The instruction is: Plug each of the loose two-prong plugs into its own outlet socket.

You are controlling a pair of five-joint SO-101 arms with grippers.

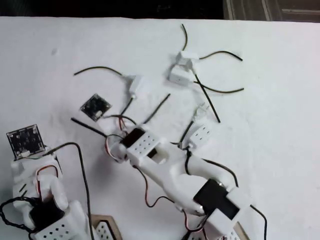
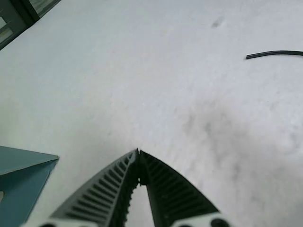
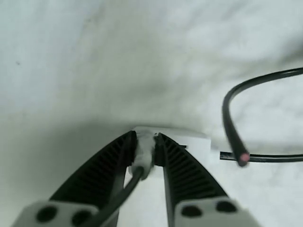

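Observation:
My right gripper (image 3: 144, 144) is shut on a small white two-prong plug (image 3: 143, 147), low over the white table. The plug's black cord (image 3: 120, 194) runs back between the fingers. A white block (image 3: 191, 141) lies just beyond the fingertips. In the high view the right arm (image 1: 150, 150) lies across the table's middle. Other white plug and socket pieces sit farther back: one (image 1: 137, 85) at centre, a pair (image 1: 182, 67) to its right, and a small plug (image 1: 201, 111). My left gripper (image 2: 138, 158) is shut on nothing, over bare table at the front left.
Loose black wires cross the middle and back of the table (image 1: 270, 100); one cut end (image 3: 243, 158) lies beside my right gripper. A white perforated block (image 1: 200, 134) sits by the right arm. A teal object (image 2: 21, 177) lies close to the left gripper.

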